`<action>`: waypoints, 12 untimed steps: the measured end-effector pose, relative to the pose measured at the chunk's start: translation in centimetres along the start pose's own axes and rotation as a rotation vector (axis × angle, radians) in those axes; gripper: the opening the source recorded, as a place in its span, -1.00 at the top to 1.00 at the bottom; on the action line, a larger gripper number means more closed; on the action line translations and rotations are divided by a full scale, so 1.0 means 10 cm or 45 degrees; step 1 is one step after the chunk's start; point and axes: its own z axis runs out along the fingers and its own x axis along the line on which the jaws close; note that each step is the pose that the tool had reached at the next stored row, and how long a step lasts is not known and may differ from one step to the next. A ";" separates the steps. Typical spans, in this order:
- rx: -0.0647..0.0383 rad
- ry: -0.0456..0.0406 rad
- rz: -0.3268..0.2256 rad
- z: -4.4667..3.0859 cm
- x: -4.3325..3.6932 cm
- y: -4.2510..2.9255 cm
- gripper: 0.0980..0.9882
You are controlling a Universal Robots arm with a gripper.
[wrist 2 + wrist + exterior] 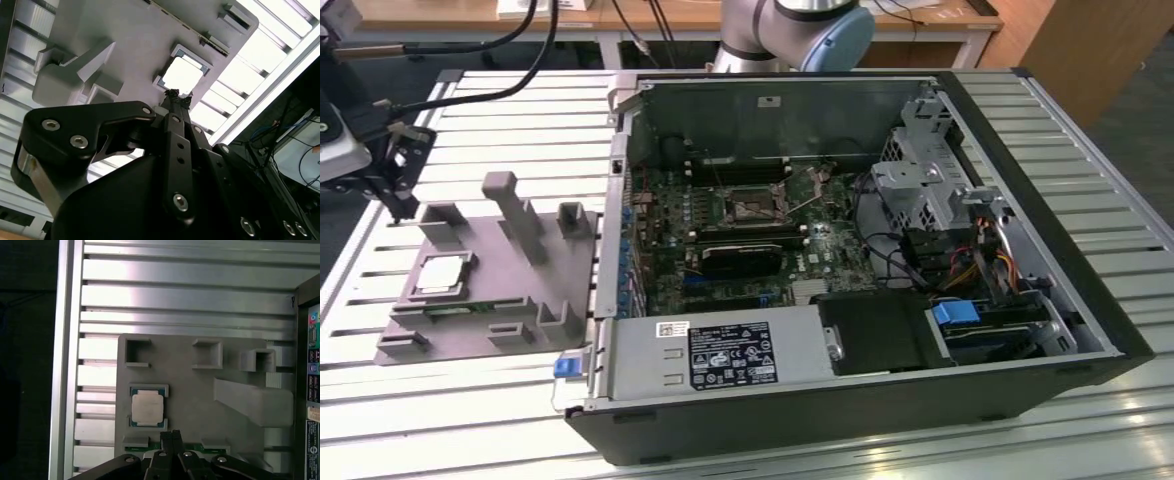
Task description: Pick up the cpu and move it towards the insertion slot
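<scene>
Hovering near the cpu (147, 407), fingers (165, 438) pressed together.

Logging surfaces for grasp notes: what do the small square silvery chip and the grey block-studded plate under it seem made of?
The small square silvery cpu looks metal-topped: a pale, faintly shiny lid over a thin green rim, probably circuit board. The grey holder plate looks like matt plastic: uniform dull grey, no glints, moulded blocks.

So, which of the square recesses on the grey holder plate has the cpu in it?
The green-rimmed recess nearest the gripper holds the cpu; the three plain grey recesses in a row beyond it look empty.
</scene>
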 end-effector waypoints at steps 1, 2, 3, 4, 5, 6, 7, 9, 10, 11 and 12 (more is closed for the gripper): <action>0.000 -0.002 0.000 0.017 0.009 0.000 0.99; 0.000 -0.004 0.000 0.034 0.018 -0.001 0.99; 0.000 -0.006 0.000 0.050 0.027 -0.001 0.99; 0.000 -0.008 0.000 0.068 0.037 -0.001 0.99; 0.000 -0.010 0.000 0.085 0.045 -0.002 0.99; 0.000 -0.012 0.000 0.104 0.054 -0.002 0.99; 0.000 -0.014 0.000 0.121 0.062 -0.002 0.99; 0.000 -0.017 -0.001 0.151 0.075 -0.003 0.99; 0.000 -0.017 -0.001 0.164 0.080 -0.003 0.99; 0.000 -0.018 -0.001 0.178 0.085 -0.004 0.99; 0.000 -0.019 -0.001 0.191 0.090 -0.004 0.99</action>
